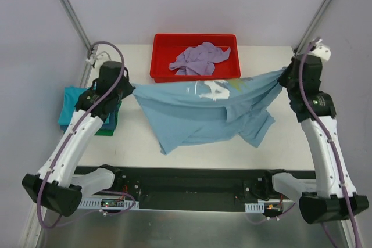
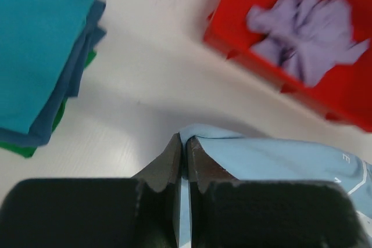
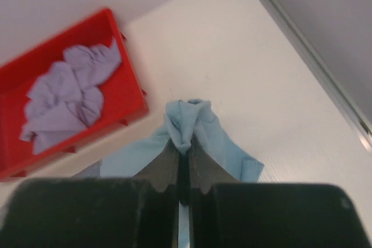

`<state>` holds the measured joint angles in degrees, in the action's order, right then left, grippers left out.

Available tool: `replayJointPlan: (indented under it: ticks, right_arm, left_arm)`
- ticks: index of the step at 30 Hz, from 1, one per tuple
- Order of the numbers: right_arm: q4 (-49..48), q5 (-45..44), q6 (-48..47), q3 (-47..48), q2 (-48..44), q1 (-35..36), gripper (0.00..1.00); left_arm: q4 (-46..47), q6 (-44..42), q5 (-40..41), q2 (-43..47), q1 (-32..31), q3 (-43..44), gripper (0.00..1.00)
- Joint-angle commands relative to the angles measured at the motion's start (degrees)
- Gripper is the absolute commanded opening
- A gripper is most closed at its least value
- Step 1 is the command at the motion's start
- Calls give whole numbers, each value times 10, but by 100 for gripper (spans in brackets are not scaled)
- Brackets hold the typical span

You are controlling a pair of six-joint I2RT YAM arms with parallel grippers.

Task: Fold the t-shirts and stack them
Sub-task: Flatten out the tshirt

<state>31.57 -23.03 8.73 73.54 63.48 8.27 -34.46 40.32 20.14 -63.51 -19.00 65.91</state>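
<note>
Left wrist view puts your left tool (image 2: 183,143) at the bottom of the frame. Its two fingers are pressed together on a corner of the light blue t-shirt (image 2: 279,161), and the cloth runs off to the tool's right. Beyond the tool and to its left is a folded stack with a teal t-shirt (image 2: 35,45) on top and a dark green edge (image 2: 17,150) showing at the bottom. Ahead and to the right you see the red tray (image 2: 232,21) holding the crumpled lavender t-shirt (image 2: 308,27).

Your right tool (image 3: 183,146) is likewise clamped shut, pinching a bunched fold of the same shirt (image 3: 192,120) that pokes out past its fingertips. The tray (image 3: 128,85) lies ahead of it to the left, with the lavender shirt (image 3: 64,97) inside.

From above, your left arm (image 1: 75,137) reaches forward and leans inward, its tool (image 1: 129,88) just beside the stack (image 1: 72,105). Your right arm (image 1: 325,137) rises steeply, and its tool (image 1: 285,79) points in toward the centre. Between the two tools the shirt (image 1: 197,114) hangs by its top edge, which sags a little in the middle. White print shows near that edge, and the rest droops toward the tabletop (image 1: 128,137), just nearer than the tray (image 1: 192,36).
</note>
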Motion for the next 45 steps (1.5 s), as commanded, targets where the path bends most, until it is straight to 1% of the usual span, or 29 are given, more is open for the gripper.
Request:
replayJointPlan:
  ticks: [1, 5, 8, 11, 14, 17, 22, 26, 28, 29, 30, 32, 33, 34, 35, 36, 37, 38, 39, 40, 42, 43, 44, 45]
  right_arm:
    - [-12, 26, -46, 95, -65, -15, 0]
    - [23, 23, -47, 175, -98, -18, 0]
    - [31, 45, -52, 216, -134, -18, 0]
    - [39, 85, -53, 250, -161, -18, 1]
    - [60, 120, -44, 281, -178, -18, 1]
    - [71, 120, -39, 289, -191, -18, 0]
    - [70, 55, -44, 235, -181, -18, 1]
    - [70, 24, -56, 185, -119, -19, 1]
    - [54, 17, -56, 147, -80, -19, 1]
    - [30, 18, -57, 120, -61, -21, 1]
    - [-5, 25, -55, 70, -39, -23, 1]
    - [-58, 71, -53, 22, 18, -35, 2]
    - [-78, 91, -51, 9, 50, -40, 4]
    - [-85, 105, -42, 6, 92, -42, 9]
    - [-89, 124, -41, 11, 150, -43, 19]
    - [-83, 140, -45, 20, 189, -43, 30]
    - [-67, 143, -41, 34, 236, -44, 32]
    - [-41, 144, -39, 56, 275, -44, 38]
    - [-17, 143, -42, 78, 302, -44, 54]
    - [5, 140, -42, 92, 322, -44, 66]
    - [28, 116, -38, 99, 329, -44, 80]
    - [36, 105, -33, 91, 319, -44, 85]
    - [41, 97, -25, 79, 305, -44, 93]
    - [49, 98, -17, 61, 284, -44, 99]
  left_arm:
    - [-1, -50, 99, 57, 7, 127, 0]
    - [5, -103, 111, 93, 7, 228, 0]
    - [22, -137, 90, 141, 7, 265, 0]
    - [39, -161, 47, 183, 7, 281, 0]
    - [43, -166, 12, 211, 6, 289, 0]
    - [45, -170, -12, 226, 6, 283, 0]
    - [48, -156, 19, 207, 7, 237, 0]
    - [48, -134, 41, 158, 7, 183, 0]
    - [50, -111, 42, 132, 7, 131, 0]
    - [51, -93, 44, 108, 7, 87, 0]
    - [53, -77, 47, 89, 7, 53, 0]
    - [53, -49, 55, 35, 9, 3, 0]
    - [53, -42, 54, 1, 10, -14, 0]
    - [54, -34, 53, -36, 11, -24, 0]
    - [53, -26, 49, -69, 13, -31, 0]
    - [54, -18, 41, -110, 15, -34, 0]
    - [53, -15, 35, -142, 16, -31, 0]
    - [52, -17, 27, -179, 17, -22, 0]
    - [51, -17, 14, -207, 20, -16, 0]
    - [50, -16, 8, -230, 20, -11, 0]
    - [51, -12, 3, -261, 20, -5, 0]
    - [51, -12, 3, -272, 20, -3, 0]
    - [51, -14, 5, -279, 20, -3, 0]
    - [51, -15, 8, -282, 20, -3, 0]
